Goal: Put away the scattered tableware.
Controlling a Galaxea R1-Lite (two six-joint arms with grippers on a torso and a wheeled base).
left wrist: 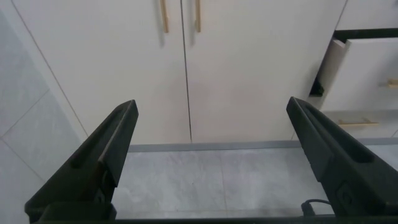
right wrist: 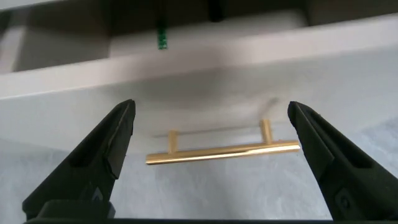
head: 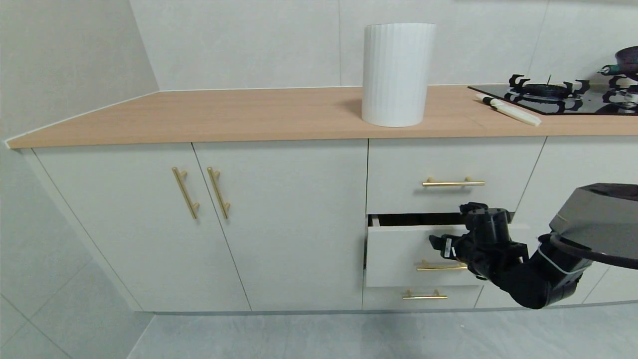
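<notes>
My right pincer (right wrist: 211, 109) is released, its fingers spread wide in front of the middle drawer (head: 398, 254), with the brass handle (right wrist: 222, 152) lying between them and a little farther in. I cannot tell how near the fingers are to the bar. My left pincer (left wrist: 211, 106) is also released and grasps nothing; it hangs low in front of the cabinet doors (left wrist: 186, 62), above the floor.

The one piece of tableware I can find is a long pale utensil (head: 508, 110) near the front edge of the tabletop (head: 224, 114), toward its right end. One end of it lies at the hob (head: 548, 97). The white ribbed canister (head: 396, 75) stands well apart from it, mid-tabletop.

The drawer is well open, wide enough, I judge, to take the utensil. If I clench off-centre on the bar, the fingers may slide along it or slip off, and a skewed pull could bind the drawer. The utensil lies close enough to the front edge that a careless sweep could tip it to the floor.

The drawer's inside is dark, so I cannot say what it holds or how much room is left. Something small and green shows at its gap, and I cannot make it out. Whether the utensil is a knife I cannot say. The hob and a dark pot (head: 629, 59) are cut off at the right.
</notes>
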